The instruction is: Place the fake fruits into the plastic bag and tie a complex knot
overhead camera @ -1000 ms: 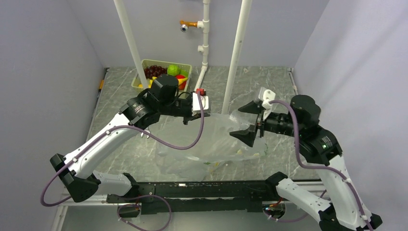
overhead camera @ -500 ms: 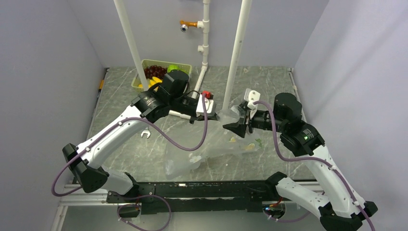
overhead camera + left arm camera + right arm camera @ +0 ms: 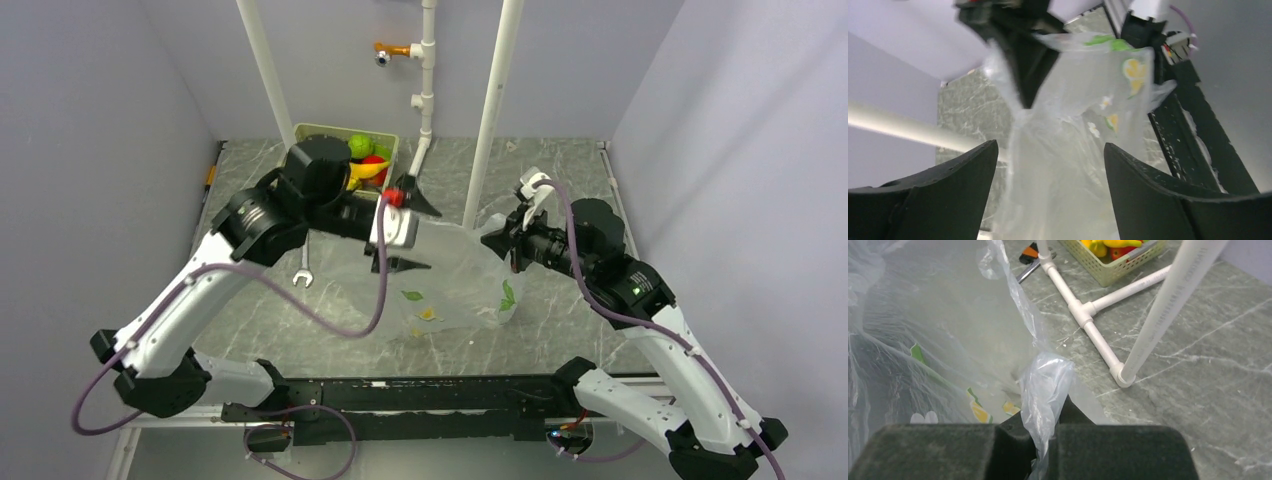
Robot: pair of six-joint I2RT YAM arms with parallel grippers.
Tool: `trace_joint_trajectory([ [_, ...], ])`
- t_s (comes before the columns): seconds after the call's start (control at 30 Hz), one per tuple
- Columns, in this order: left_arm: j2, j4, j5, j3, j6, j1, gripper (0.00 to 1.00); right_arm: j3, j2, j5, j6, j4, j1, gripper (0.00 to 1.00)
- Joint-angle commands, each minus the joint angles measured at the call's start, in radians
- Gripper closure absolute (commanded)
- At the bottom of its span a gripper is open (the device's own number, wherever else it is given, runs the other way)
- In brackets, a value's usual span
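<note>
The plastic bag, clear film with flower and fruit prints, stands bunched at the table's middle. My right gripper is shut on a twisted gather of its upper right edge; in the right wrist view that gather rises from between the closed fingers of the gripper. My left gripper is open at the bag's upper left. In the left wrist view the bag hangs beyond the spread gripper, with nothing gripped. The fake fruits lie in the green basket at the back left. The knot is not in view.
A white pipe frame has slanted posts at the back and a floor tee next to the basket. A silver wrench lies on the marble table, left of the bag. A black rail runs along the near edge.
My left gripper opened, let go of the bag and drew back left. My right gripper closed on the bag's gathered edge, and the bag now stands more upright.
</note>
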Motion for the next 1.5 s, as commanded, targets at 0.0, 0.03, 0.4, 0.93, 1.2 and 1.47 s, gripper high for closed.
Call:
trace_joint_trajectory([
  [0.0,-0.016,-0.243,-0.137,-0.004,0.159,-0.093,0.22,0.010,-0.041,0.093,0.141,-0.005,-0.001,1.00],
  [0.03,-0.011,-0.275,-0.148,-0.015,0.187,-0.101,0.25,0.016,-0.045,0.097,0.142,-0.008,-0.004,1.00],
  [0.4,-0.119,-0.558,-0.147,-0.412,0.434,-0.148,0.63,0.079,-0.095,0.243,0.062,-0.138,-0.052,1.00],
  [0.93,-0.221,0.315,0.004,-0.203,-0.416,-0.086,0.01,0.119,-0.092,0.155,-0.089,-0.282,-0.077,1.00],
  [1.2,-0.018,0.250,-0.214,-0.008,-0.700,0.270,0.09,0.132,-0.069,0.210,-0.160,-0.346,-0.078,1.00],
  [1.47,0.185,0.186,-0.660,-0.020,-0.281,0.328,0.19,0.051,-0.093,0.217,-0.217,-0.311,-0.078,1.00],
])
